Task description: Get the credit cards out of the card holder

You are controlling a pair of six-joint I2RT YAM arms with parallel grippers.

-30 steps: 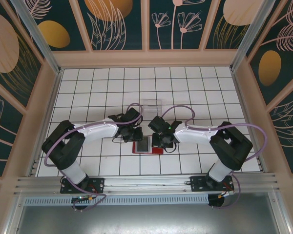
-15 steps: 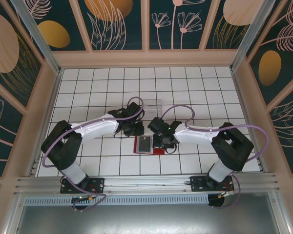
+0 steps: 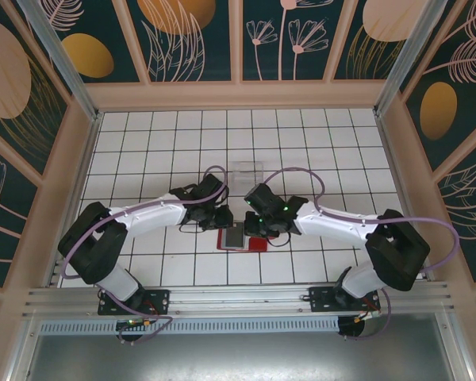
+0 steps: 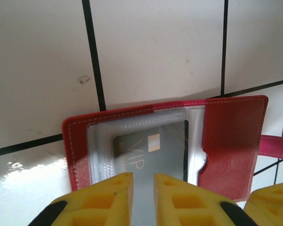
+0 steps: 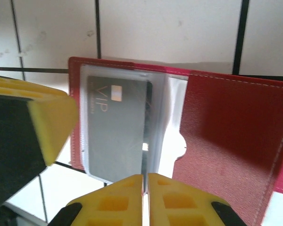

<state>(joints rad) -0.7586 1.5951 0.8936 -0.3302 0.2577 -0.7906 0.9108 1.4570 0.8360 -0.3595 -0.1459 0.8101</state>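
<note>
The card holder [image 3: 259,244] is a red wallet lying open on the tiles between both grippers. In the left wrist view its clear pocket holds a grey credit card [image 4: 151,150] marked VIP, and its red closure tab [image 4: 276,146] sticks out to the right. My left gripper [image 4: 142,181] stands over the pocket's near edge, its jaws a narrow gap apart with nothing pinched. My right gripper [image 5: 145,178] is slightly open at the near edge of the credit card [image 5: 115,127], which lies flat in the card holder [image 5: 231,127]. From above, the left gripper [image 3: 222,221] and right gripper [image 3: 259,229] flank the wallet.
A clear plastic tray [image 3: 246,171] stands just beyond the grippers. Wooden walls [image 3: 78,182] fence the tiled table on three sides. The left gripper's yellow finger [image 5: 49,125] sits close to the wallet's left edge in the right wrist view.
The right arm has stretched further out, its gripper shifting slightly left over the wallet. The left gripper has drifted a little around the wallet's top left. The wallet has stayed put.
</note>
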